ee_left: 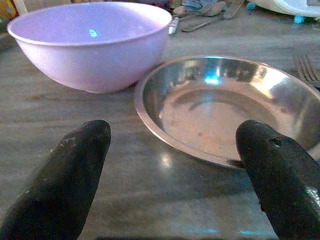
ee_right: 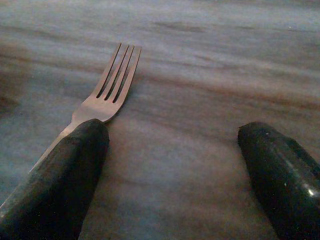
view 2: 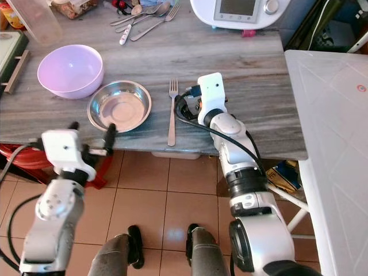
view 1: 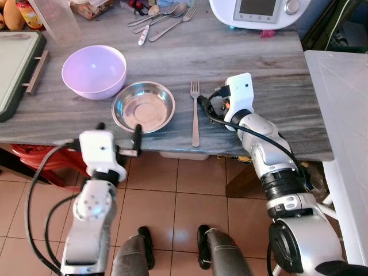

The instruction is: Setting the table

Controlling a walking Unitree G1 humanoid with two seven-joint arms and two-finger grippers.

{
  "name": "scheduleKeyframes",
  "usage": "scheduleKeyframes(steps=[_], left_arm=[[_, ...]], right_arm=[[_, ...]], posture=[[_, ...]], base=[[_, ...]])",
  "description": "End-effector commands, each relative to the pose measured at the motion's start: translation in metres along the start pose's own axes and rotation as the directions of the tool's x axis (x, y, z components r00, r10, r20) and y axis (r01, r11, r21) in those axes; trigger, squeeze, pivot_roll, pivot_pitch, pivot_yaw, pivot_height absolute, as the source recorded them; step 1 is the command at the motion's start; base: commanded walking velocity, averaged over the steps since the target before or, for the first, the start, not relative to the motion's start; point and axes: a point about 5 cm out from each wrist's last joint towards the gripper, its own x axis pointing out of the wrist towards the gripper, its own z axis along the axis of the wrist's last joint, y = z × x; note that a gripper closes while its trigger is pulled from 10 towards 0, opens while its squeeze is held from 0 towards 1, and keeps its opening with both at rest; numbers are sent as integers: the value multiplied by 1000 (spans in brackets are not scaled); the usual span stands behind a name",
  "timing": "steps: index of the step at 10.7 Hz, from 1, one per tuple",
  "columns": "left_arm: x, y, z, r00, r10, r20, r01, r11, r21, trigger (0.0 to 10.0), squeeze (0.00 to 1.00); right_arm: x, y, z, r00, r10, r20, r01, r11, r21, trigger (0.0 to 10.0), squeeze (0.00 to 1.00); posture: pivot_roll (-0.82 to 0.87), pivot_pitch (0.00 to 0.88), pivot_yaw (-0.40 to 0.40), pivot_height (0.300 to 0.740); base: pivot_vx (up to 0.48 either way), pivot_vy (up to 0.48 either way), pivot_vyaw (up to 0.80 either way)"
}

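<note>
The left gripper [view 1: 118, 138] hovers at the near edge of the grey wood-grain table [view 1: 276, 86], its two black fingers spread apart and holding nothing, aimed at the shallow round stainless-steel dish [view 1: 143, 106]. The right gripper [ee_right: 170, 170] rests low over the tabletop just right of the slim stainless-steel fork [view 1: 195, 112], fingers likewise parted and empty; in the right wrist view one finger [ee_right: 60, 180] lies over or against the fork's handle, and contact cannot be confirmed. Risk assessment: the fork's handle end lies near the table's front edge, so a sideways nudge from that finger would likely skew it or push it off onto the tiled floor. The steel dish also sits close to the front edge and looks smooth; a grip on its thin rim may slip, or a low approach may shove it into the round lilac plastic bowl [view 1: 94, 71], which stands just beside it, behind and to the left. Count, near to far: one fork placed at the setting, one steel dish, one lilac bowl. At the far edge lie a loose cluster of spare cutlery [view 1: 164, 16], several pieces whose exact number cannot be determined, and one white countertop appliance with a display screen [view 1: 259, 11].
</note>
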Motion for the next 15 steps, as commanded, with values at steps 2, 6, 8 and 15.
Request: scheduleKeyframes(steps=[2, 6, 8, 15], left_arm=[[2, 6, 5, 1000, 26, 17, -26, 1000, -8, 10000, 0], [7, 30, 26, 990, 105, 98, -107, 994, 15, 10000, 0], [7, 29, 23, 991, 103, 88, -105, 994, 18, 10000, 0], [9, 21, 25, 993, 79, 90, -78, 997, -14, 10000, 0]], right_arm=[[0, 15, -28, 992, 64, -107, -61, 998, 34, 10000, 0], [1, 26, -29, 991, 105, -87, -99, 992, 74, 10000, 0], [2, 32, -24, 987, 142, -72, -135, 987, 90, 10000, 0], [-28, -3, -28, 991, -131, -15, 132, 989, 73, 10000, 0]], posture=[[17, 274, 4, 740], [35, 246, 8, 740], [36, 241, 8, 740], [21, 238, 6, 740]], base=[[0, 0, 0], [0, 0, 0], [0, 0, 0], [0, 0, 0]])
